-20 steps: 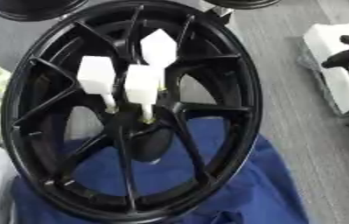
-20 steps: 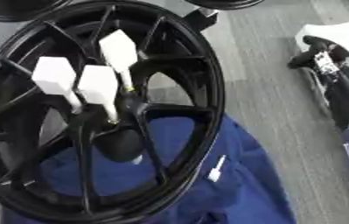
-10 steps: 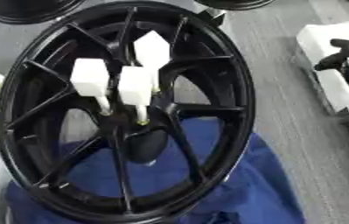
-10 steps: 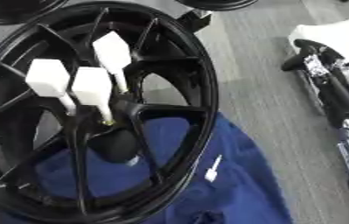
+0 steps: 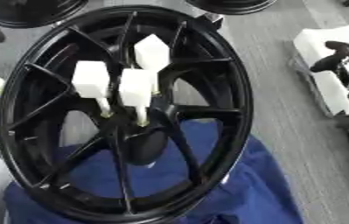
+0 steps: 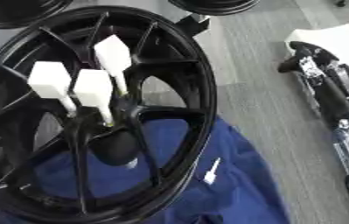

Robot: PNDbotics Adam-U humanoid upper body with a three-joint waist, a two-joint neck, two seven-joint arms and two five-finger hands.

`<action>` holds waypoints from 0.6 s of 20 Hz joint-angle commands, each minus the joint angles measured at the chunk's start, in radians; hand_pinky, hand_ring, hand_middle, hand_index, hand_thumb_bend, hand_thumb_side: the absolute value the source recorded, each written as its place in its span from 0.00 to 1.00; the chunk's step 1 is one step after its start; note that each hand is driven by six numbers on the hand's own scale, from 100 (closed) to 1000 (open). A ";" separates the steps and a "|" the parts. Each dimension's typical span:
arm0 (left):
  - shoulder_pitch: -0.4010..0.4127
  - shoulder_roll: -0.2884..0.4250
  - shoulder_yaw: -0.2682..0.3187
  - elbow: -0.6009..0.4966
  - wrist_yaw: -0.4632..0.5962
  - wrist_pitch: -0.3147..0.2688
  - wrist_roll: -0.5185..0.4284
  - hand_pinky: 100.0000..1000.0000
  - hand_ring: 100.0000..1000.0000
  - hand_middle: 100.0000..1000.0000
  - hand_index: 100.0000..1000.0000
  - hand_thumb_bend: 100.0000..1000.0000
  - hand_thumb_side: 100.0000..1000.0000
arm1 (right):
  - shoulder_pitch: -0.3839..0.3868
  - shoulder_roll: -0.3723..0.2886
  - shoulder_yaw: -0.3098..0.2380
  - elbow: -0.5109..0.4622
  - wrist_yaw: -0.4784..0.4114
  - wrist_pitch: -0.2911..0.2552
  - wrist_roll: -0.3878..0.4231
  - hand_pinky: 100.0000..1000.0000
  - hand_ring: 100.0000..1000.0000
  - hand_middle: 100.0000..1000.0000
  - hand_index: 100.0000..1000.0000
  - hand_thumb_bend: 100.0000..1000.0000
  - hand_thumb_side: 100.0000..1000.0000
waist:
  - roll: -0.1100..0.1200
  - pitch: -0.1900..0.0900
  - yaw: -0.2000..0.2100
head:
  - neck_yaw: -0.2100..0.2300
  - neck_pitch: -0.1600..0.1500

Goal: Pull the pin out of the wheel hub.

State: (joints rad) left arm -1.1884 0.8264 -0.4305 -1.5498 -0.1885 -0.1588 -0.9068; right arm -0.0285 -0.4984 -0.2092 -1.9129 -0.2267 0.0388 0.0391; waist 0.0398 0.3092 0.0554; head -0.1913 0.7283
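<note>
One black wheel hub (image 5: 123, 113) is filling the frame's left and centre, sitting on a blue cloth (image 5: 246, 192). Three white-headed pins (image 5: 137, 89) are standing in its middle. The right hand (image 6: 326, 83) is showing at right; finger state unclear.

The floor (image 6: 261, 100) is grey, with a fine ribbed grain running across it. A blue cloth (image 5: 246, 192) lies spread on it at the near side, and the big black wheel (image 5: 231, 87) rests on that cloth — its near rim on the blue, its far rim out over bare grey. Far off, at the top edge, parts of two more black wheels (image 5: 231, 5) lie on the floor. To the right sits a white pad (image 5: 315, 41) — the right hand is over it.
</note>
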 commanded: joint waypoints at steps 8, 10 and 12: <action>-0.124 -0.132 -0.086 0.143 -0.038 0.034 0.000 0.77 0.75 0.69 0.82 0.32 0.63 | -0.006 -0.032 -0.004 0.001 0.005 0.004 0.010 1.00 0.66 0.54 0.83 0.00 0.65 | 0.003 -0.037 -0.001 | 0.014 0.002; -0.129 -0.145 -0.101 0.162 -0.032 0.024 0.000 0.78 0.77 0.71 0.84 0.33 0.64 | -0.007 -0.032 -0.004 0.002 0.004 0.005 0.011 1.00 0.66 0.54 0.83 0.00 0.65 | 0.004 -0.038 -0.004 | 0.016 0.002; -0.129 -0.150 -0.105 0.177 -0.018 0.011 0.000 0.79 0.77 0.72 0.85 0.38 0.68 | -0.006 -0.032 -0.005 0.004 0.005 0.007 0.011 1.00 0.66 0.54 0.83 0.00 0.65 | 0.006 -0.038 -0.005 | 0.016 0.002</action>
State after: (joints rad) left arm -1.2939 0.6652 -0.5405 -1.3780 -0.2145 -0.1408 -0.9076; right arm -0.0272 -0.4987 -0.2087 -1.9006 -0.2265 0.0470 0.0475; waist 0.0481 0.2982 0.0507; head -0.1773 0.7294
